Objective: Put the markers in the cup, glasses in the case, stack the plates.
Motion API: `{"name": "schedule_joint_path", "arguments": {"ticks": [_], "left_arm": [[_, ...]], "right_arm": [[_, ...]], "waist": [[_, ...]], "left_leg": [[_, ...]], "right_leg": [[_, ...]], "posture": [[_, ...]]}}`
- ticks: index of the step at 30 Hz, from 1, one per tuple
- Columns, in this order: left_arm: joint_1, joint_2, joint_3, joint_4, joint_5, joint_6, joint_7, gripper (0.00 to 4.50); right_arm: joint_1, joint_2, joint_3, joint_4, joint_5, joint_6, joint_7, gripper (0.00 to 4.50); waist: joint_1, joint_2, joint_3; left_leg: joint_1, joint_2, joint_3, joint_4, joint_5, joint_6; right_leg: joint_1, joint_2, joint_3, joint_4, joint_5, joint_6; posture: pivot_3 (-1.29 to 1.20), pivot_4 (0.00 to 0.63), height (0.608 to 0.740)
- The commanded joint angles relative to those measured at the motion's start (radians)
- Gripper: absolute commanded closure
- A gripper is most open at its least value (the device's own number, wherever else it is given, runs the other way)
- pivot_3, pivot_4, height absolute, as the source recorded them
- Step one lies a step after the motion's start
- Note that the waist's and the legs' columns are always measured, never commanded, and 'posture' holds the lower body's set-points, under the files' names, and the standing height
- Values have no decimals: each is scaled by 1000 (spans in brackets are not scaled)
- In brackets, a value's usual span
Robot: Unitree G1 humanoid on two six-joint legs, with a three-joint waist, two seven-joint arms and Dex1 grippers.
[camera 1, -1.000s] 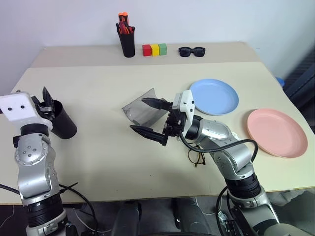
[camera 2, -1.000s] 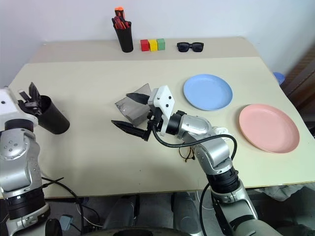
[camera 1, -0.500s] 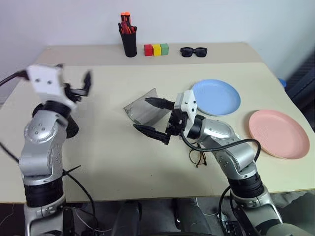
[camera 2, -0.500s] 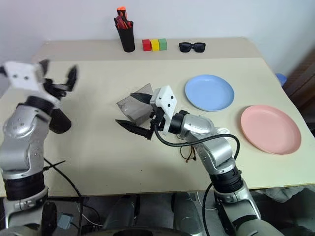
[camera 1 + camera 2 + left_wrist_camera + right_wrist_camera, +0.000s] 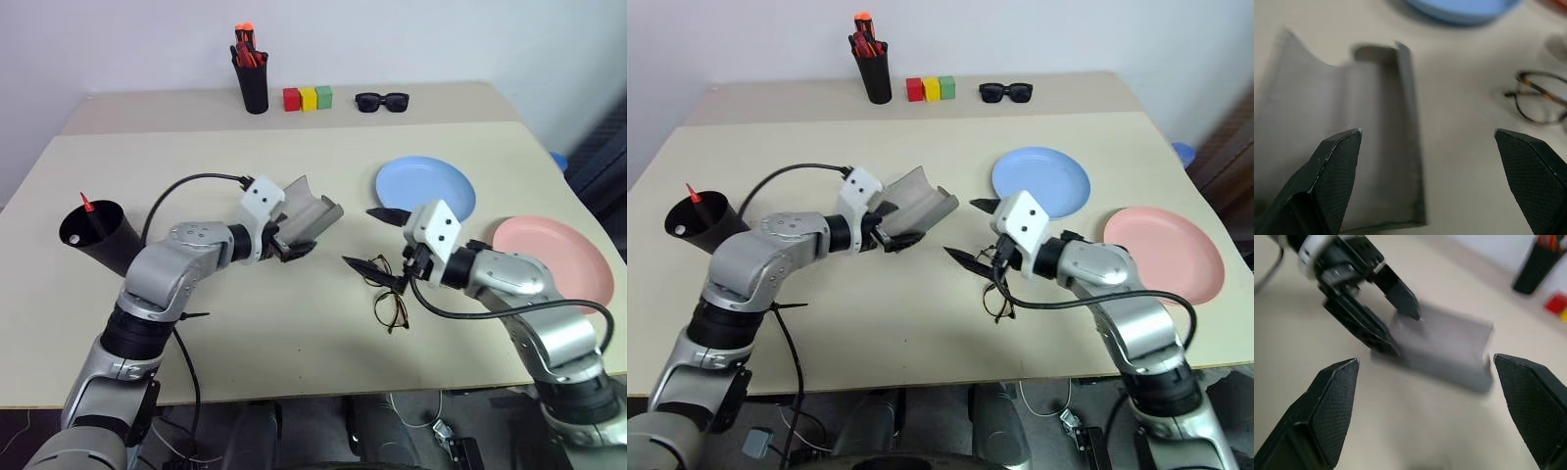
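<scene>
1. The grey rectangular hard-shell glasses case (image 5: 309, 217) lies open near the middle of the beige counter (image 5: 196, 166), its curved lid raised.
2. The left gripper (image 5: 294, 242) sits at the case's near side, its two black fingers spread wide and empty; in the left wrist view the case (image 5: 1352, 137) lies just ahead, between the fingers (image 5: 1334, 166).
3. The thin dark wire-framed eyeglasses (image 5: 390, 305) lie on the counter to the right of the case, apart from it.
4. The right gripper (image 5: 375, 238) hangs just above and behind the eyeglasses, fingers spread wide, holding nothing.
5. The wide tapered matte black cup (image 5: 98, 235) stands tilted at the counter's left side, well apart from both grippers; a slim red-tipped marker (image 5: 88, 207) projects from its mouth.
6. The round light blue plate (image 5: 428, 189) lies behind the right gripper; the round salmon pink plate (image 5: 568, 257) lies to its right, separate and unstacked.
</scene>
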Motion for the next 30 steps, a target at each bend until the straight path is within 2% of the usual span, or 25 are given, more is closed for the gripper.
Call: {"name": "schedule_joint_path", "arguments": {"ticks": [1, 2, 3, 4, 10, 11, 14, 16, 21, 24, 30], "left_arm": [[-40, -24, -75, 86, 63, -27, -16, 54], [-50, -38, -82, 116, 76, -36, -10, 54], [-57, -51, -86, 141, 89, -47, -6, 555], [-60, -59, -87, 156, 98, -55, -6, 848], [-57, -95, -61, 174, 110, -93, -20, 3832], [-54, -93, -58, 171, 111, -114, -29, 4445], [-41, -68, -56, 154, 119, -196, -78, 4445], [-31, -20, -74, 146, 157, -325, -139, 4445], [26, 171, -135, 124, 249, -765, -428, 4445], [27, 205, -129, 155, 222, -793, -537, 4445], [12, 201, -119, 239, 241, -876, -638, 4445]], "right_arm": [[52, -42, -68, -78, -1, 5, -5, 0], [68, -47, -74, -86, -2, 5, -10, 0], [81, -50, -79, -94, -3, 6, -14, 0], [88, -53, -81, -99, -3, 6, -17, 0], [124, -53, -82, -119, -11, 12, -37, 0], [128, -54, -80, -120, -12, 12, -37, 0], [137, -56, -81, -123, -13, 14, -38, 0], [141, -58, -84, -123, -12, 16, -36, 0], [157, -71, -95, -123, 1, 48, -30, 0], [168, -69, -105, -130, 24, 100, -34, 0], [171, -42, -156, -161, 130, 267, -84, 0]], "waist": [[-1, 0, 0], [-1, 0, 0], [0, 0, 0], [-2, 0, 0], [1, 0, 0], [3, 0, 0], [2, 0, 0], [1, 0, 0], [1, 0, 0], [11, 0, 0], [27, 0, 0]], "left_leg": [[0, 0, 0, 0, 0, 0], [0, 0, 0, 1, 0, 0], [0, 0, 0, 1, 0, 0], [0, 0, 0, 1, 0, 0], [0, 0, 0, 1, 0, 0], [0, 0, 0, 1, 0, 0], [0, 0, 0, 1, 0, 0], [0, 0, 0, 1, 0, 0], [0, 0, 1, 0, 0, 0], [0, 0, 1, 0, 0, 0], [-1, 0, 2, 2, 0, 0]], "right_leg": [[0, 0, 0, 0, -1, 0], [0, 0, 0, -1, -2, 0], [0, 0, 0, -1, -3, -1], [0, 0, 0, -1, -2, -1], [0, 0, 0, -1, 0, 0], [0, 0, 0, -1, 0, 0], [0, 0, 0, -1, 0, 0], [0, 0, 0, -1, 0, 0], [0, 0, 0, -1, -2, -4], [0, -1, 1, -1, -2, -5], [0, -1, 1, -1, -2, -5]], "posture": [[0, 150, 740], [0, 150, 740], [0, 150, 740], [0, 150, 740], [0, 150, 740], [0, 150, 740], [0, 150, 740], [0, 150, 740], [0, 150, 740], [0, 150, 740], [0, 150, 740]]}}
